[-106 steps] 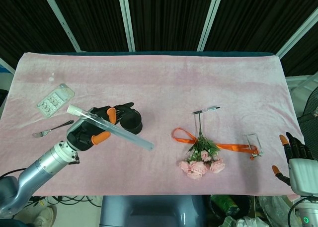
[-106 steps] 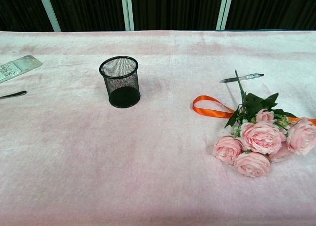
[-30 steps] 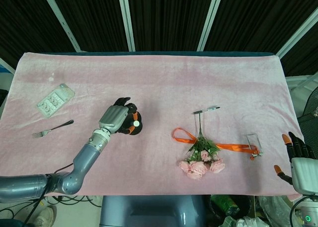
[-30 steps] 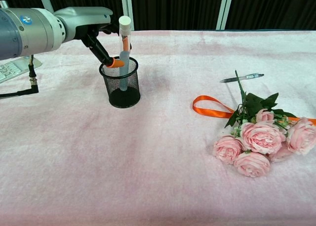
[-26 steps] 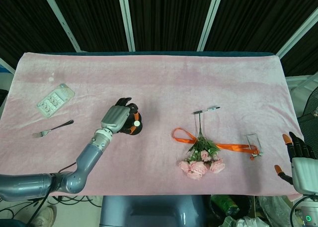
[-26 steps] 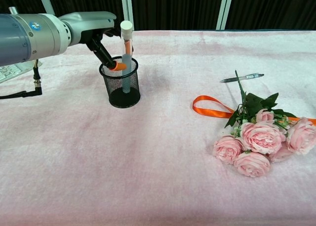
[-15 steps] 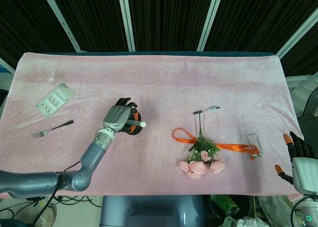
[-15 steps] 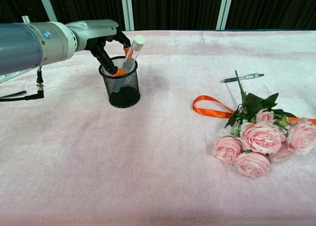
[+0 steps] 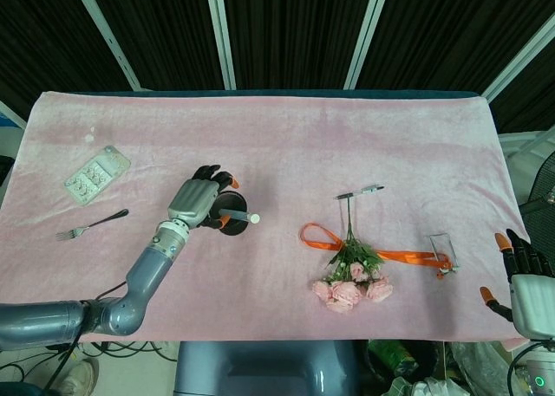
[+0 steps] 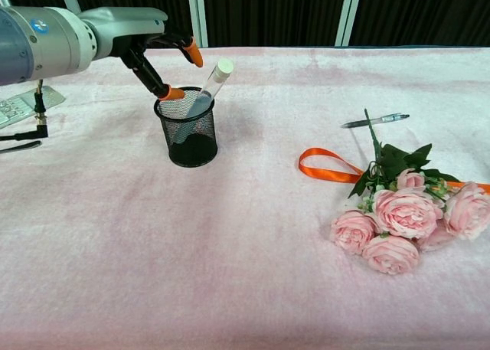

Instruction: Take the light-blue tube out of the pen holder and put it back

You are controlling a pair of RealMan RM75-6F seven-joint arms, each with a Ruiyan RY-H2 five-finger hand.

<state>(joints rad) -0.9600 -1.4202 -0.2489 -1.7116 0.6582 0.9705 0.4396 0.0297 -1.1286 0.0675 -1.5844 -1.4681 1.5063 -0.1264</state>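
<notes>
The light-blue tube (image 10: 205, 96) stands inside the black mesh pen holder (image 10: 187, 133), leaning right against the rim with its white cap (image 10: 224, 64) uppermost. In the head view the tube's shaft, the cap (image 9: 254, 217) and the holder's rim (image 9: 231, 223) show. My left hand (image 10: 150, 50) hovers just above and left of the holder, its orange-tipped fingers spread and off the tube; it also shows in the head view (image 9: 196, 203). My right hand (image 9: 523, 277) rests off the table's near right corner, fingers apart, holding nothing.
A pen (image 10: 376, 121) lies at the right, with an orange ribbon (image 10: 325, 166) and a bunch of pink roses (image 10: 402, 221) nearer. A fork (image 9: 90, 225) and a blister pack (image 9: 96, 176) lie at the left. A small clear frame (image 9: 441, 245) sits by the ribbon's end.
My left hand has come down to the holder and let go of the tube with its fingers spread. The tube now leans right in the holder.
</notes>
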